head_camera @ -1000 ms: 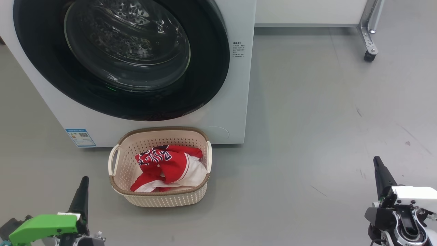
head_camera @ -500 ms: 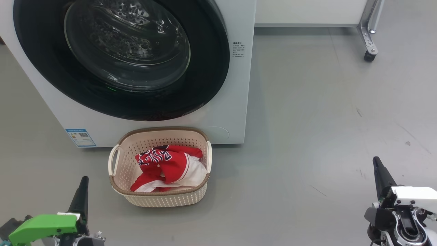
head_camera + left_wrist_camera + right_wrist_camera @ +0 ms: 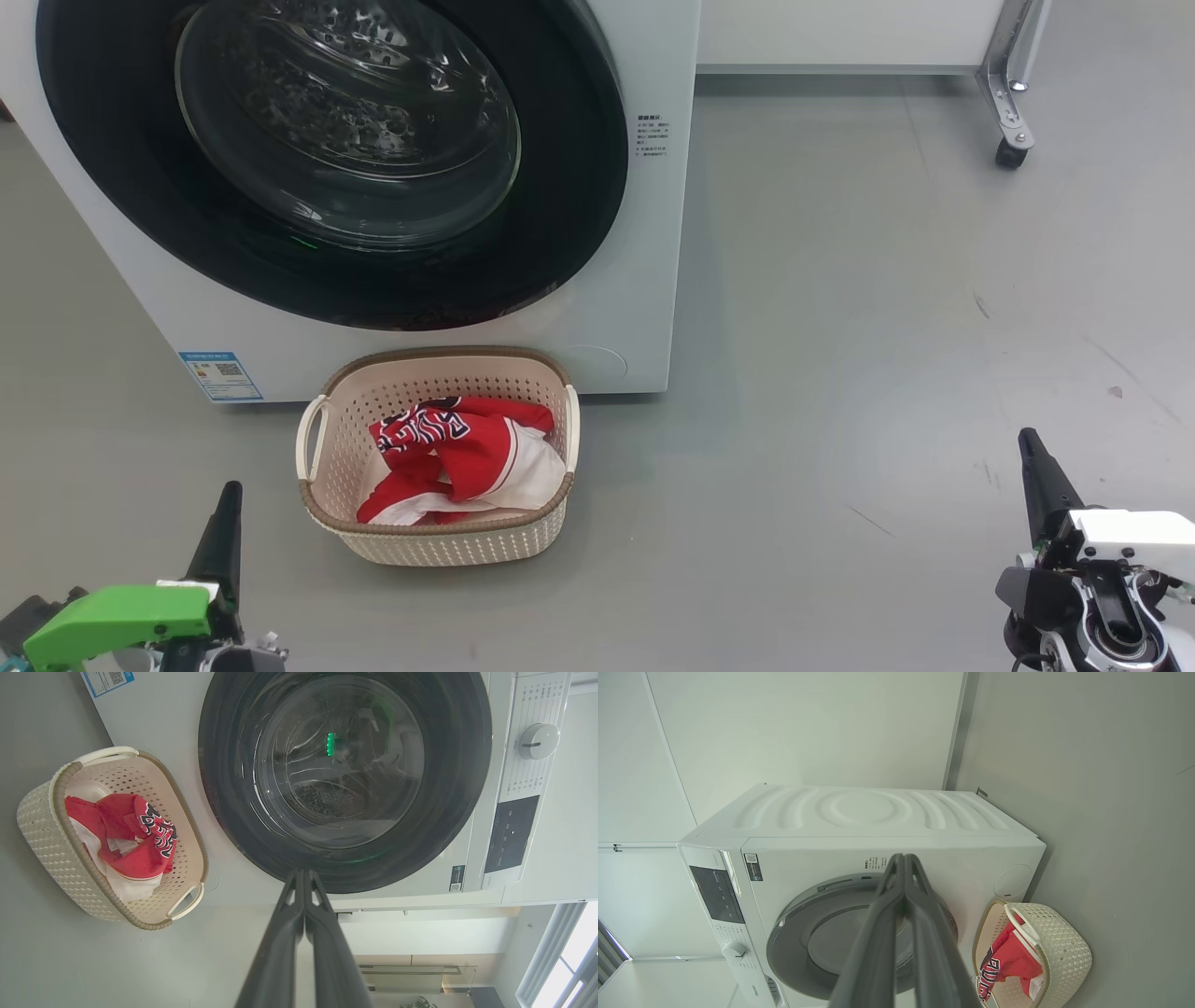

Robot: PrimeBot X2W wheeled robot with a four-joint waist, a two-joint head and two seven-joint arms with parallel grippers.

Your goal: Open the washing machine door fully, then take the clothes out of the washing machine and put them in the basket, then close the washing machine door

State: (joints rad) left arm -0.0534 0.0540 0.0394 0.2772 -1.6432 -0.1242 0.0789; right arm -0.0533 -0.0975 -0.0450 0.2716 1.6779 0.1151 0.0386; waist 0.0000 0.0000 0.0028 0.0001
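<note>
Washing machine door point(image 3: 347, 131): closed on the washing machine point(image 3: 644, 280). The clothes point(image 3: 467, 453) lie in the basket point(image 3: 439, 356) on the floor point(image 3: 840, 373) just before it. Left gripper point(image 3: 231, 489), right gripper point(image 3: 1029, 435): jaws together, empty.

Both grippers point(image 3: 229, 495) point(image 3: 1030, 441) closed, empty

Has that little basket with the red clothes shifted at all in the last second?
No. The basket sits where it did, equally close to the blue label on the washing machine.
</note>
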